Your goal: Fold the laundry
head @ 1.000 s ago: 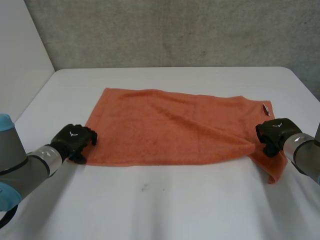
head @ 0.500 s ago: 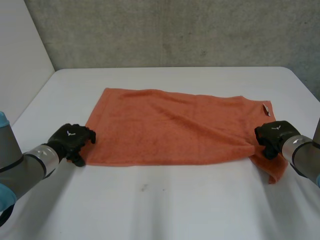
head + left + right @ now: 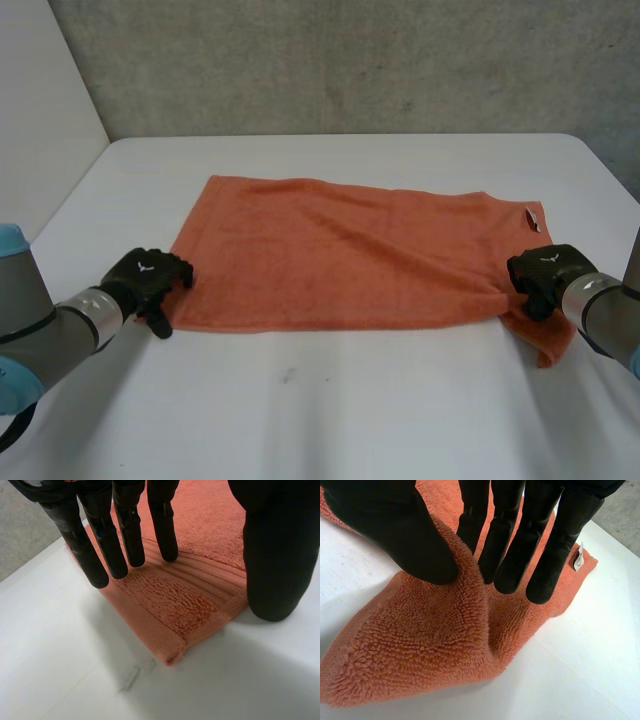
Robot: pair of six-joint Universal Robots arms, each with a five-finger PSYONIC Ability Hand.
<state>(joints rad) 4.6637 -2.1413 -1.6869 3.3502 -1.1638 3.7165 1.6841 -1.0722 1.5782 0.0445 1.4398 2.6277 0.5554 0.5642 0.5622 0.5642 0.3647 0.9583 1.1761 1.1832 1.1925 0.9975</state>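
Head view: orange towel (image 3: pixel 340 250) lay spread flat on the white table (image 3: pixel 330 410), long side running L-R, w/ a small white tag (image 3: pixel 533 219) at its far-right corner. Left hand (image 3: pixel 150 276) sat at the towel's near-left corner. Right hand (image 3: pixel 541 272) sat on the right edge by the near corner, where the cloth bunched into creases and a flap lay just past the hand. Left wrist view: fingers (image 3: pixel 131 535) were straight and released, tips over the ribbed border of the towel (image 3: pixel 175 605) corner; touching vs hovering, couldn't tell. Thumb (image 3: pixel 272 560) stood apart from them, tip at the table (image 3: pixel 75 670) just beside the towel's edge, nothing pinched, corner lying flat. Right wrist view: thumb (image 3: pixel 405 540) and fingers (image 3: pixel 512 555) were clamped on a raised ridge of towel (image 3: pixel 435 650), cloth squeezed between them, rest of it on the table (image 3: pixel 580 675). Tag (image 3: pixel 578 560) sat at the corner beyond the fingertips.
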